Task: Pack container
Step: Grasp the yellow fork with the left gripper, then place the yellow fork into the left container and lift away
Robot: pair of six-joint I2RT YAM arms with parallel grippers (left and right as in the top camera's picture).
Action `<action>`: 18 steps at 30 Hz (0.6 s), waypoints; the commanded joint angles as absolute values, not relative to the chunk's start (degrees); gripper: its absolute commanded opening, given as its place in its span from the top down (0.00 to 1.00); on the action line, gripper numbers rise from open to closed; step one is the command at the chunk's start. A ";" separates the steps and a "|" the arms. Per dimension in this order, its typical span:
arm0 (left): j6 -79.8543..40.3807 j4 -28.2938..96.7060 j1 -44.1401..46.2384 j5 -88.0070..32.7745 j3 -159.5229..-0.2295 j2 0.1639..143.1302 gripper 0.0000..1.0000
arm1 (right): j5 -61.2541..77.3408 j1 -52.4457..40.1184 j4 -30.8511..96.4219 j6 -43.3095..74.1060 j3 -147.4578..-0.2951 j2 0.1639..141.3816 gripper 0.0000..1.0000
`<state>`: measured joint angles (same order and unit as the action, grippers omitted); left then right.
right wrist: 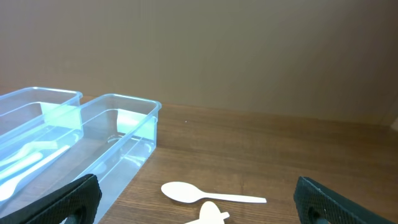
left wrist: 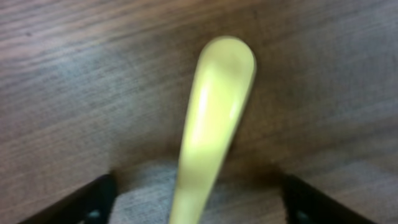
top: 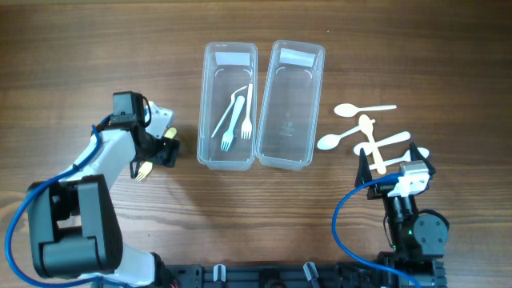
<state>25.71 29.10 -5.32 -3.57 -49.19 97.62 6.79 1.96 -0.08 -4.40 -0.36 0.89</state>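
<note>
Two clear plastic containers stand side by side at mid-table. The left container (top: 210,104) holds three white forks (top: 238,116); the right container (top: 316,96) looks empty. My left gripper (top: 164,150) is open, low over the table, its jaws (left wrist: 199,208) on either side of a pale yellow fork (top: 142,170) without touching it. The fork's rounded handle (left wrist: 217,106) fills the left wrist view. My right gripper (top: 392,162) is open and empty (right wrist: 199,194) over a cluster of several white spoons (top: 364,110), one of them ahead of the jaws (right wrist: 186,192).
The containers also show at the left of the right wrist view (right wrist: 118,140). The spoons lie spread to the right of the right container, some overlapping. Bare wooden table (top: 80,64) surrounds both arms.
</note>
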 commanded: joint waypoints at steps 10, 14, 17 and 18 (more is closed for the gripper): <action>26.79 31.11 -5.80 6.83 -52.03 99.50 0.96 | 5.78 1.78 -0.40 -4.51 -0.32 0.64 0.00; 25.52 34.17 -5.48 9.02 -67.16 94.41 0.96 | 5.78 1.78 -0.40 -4.49 -0.32 0.64 0.00; 19.18 35.81 -2.61 0.23 -79.37 91.72 0.96 | 5.78 1.78 -0.40 -4.51 -0.32 0.64 0.00; 16.49 35.70 -1.54 -3.22 -81.58 91.42 0.96 | 5.78 1.78 -0.40 -4.51 -0.32 0.64 0.00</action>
